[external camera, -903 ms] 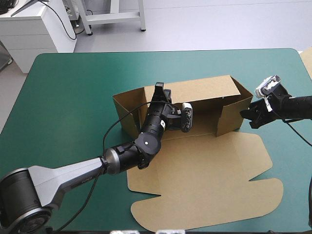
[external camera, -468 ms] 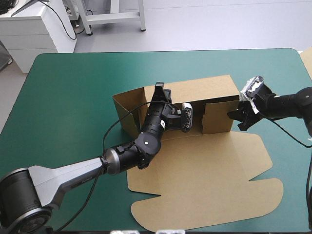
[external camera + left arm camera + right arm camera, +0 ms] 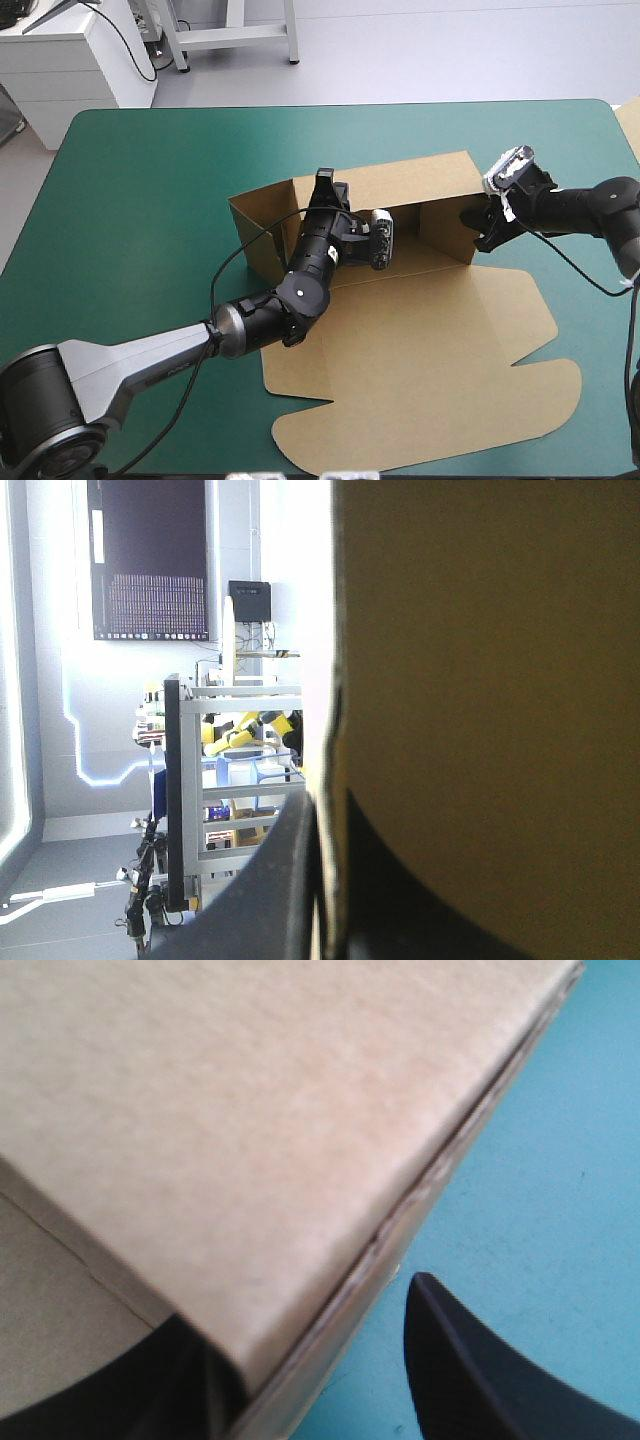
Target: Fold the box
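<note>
Surface: teal-green cover [image 3: 150,180], and on it one item, the box [image 3: 400,350], at mid-table and partly formed. Far wall [image 3: 420,180]: upright. Left end wall [image 3: 255,235]: upright. Right end wall [image 3: 445,228]: upright and swung inward to stand square with the far wall. Lid panel [image 3: 430,390]: flat on the cover on the near side, its flaps spread. Left gripper [image 3: 326,183]: reaching in over the tray floor; in its wrist view we see a black finger on each side of the board's edge, so we record it as clamped on the far wall. Right gripper [image 3: 480,228]: at the outer right corner, fingers [image 3: 480,1370] spread wide with the corner between them, gripping nothing. Progress, in our judgement: about halfway. Walls are up, but we see none tucked or locked. Left to do: securing the end walls and raising the near side.
</note>
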Available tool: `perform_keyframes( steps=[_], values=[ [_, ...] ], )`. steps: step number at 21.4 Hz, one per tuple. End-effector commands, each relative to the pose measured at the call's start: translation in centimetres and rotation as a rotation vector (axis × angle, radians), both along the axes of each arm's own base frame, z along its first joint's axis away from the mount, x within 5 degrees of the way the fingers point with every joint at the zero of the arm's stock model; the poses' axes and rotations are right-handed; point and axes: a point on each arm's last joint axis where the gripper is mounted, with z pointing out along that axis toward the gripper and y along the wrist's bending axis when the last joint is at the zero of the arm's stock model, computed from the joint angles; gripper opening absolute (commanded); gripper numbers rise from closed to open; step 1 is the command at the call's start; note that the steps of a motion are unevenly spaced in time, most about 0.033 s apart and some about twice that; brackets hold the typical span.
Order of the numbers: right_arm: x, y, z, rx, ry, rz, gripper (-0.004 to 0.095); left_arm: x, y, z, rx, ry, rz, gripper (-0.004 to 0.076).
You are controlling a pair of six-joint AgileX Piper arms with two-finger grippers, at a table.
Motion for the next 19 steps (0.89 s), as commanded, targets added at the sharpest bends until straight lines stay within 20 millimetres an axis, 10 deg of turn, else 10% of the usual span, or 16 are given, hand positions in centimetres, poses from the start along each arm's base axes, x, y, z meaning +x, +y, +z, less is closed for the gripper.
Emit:
perform_keyframes(
  steps=[1, 4, 10, 19],
  values=[
    [0.6, 0.3, 0.8, 0.084, -0.018, -0.028, 0.0461, -0.5, 0.2, 2.5, -0.032, -0.077, -0.025, -0.0008],
    [1.2, 0.3, -0.6, 0.100, 0.031, -0.018, 0.0438, -0.5, 0.2, 2.5, -0.032, -0.077, -0.025, -0.0008],
    [1.2, 0.4, -1.1, 0.122, 0.089, -0.025, -0.0023, -0.5, 0.2, 2.5, -0.032, -0.077, -0.025, -0.0008],
    [0.3, 3.9, -2.1, 0.060, 0.256, -0.027, 0.0001, -0.3, 0.6, 2.7, -0.076, -0.085, 0.032, -0.0007]
  ],
)
